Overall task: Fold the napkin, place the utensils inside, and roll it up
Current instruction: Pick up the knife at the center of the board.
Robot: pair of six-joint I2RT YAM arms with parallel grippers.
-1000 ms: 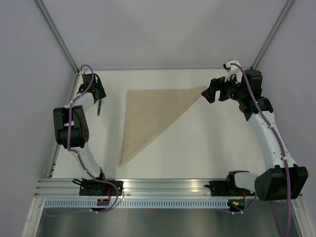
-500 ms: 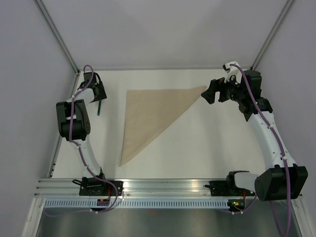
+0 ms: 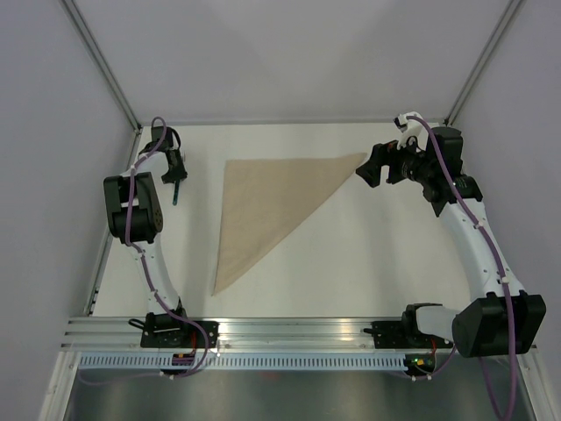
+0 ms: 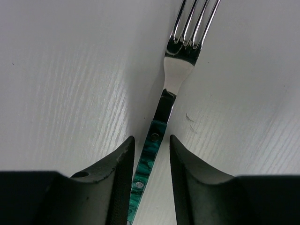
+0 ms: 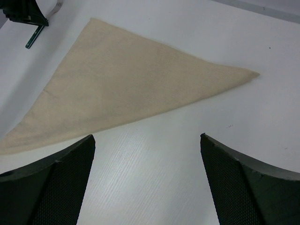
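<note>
- The fork (image 4: 180,61), at nine o'clock of the napkin (image 3: 263,197), is probably light, stiff and slippery; best held by its green handle (image 4: 145,164).
- The left gripper (image 4: 151,140) is closing astride that handle; the right gripper (image 5: 146,137) is wide open and empty.

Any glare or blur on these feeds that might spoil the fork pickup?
Left wrist: the fork has mirror glare on tines and neck, green handle reads clearly; the near fingers are dark and soft. Right wrist: napkin sharp, evenly lit. Top external: flat light, fork tiny.
</note>
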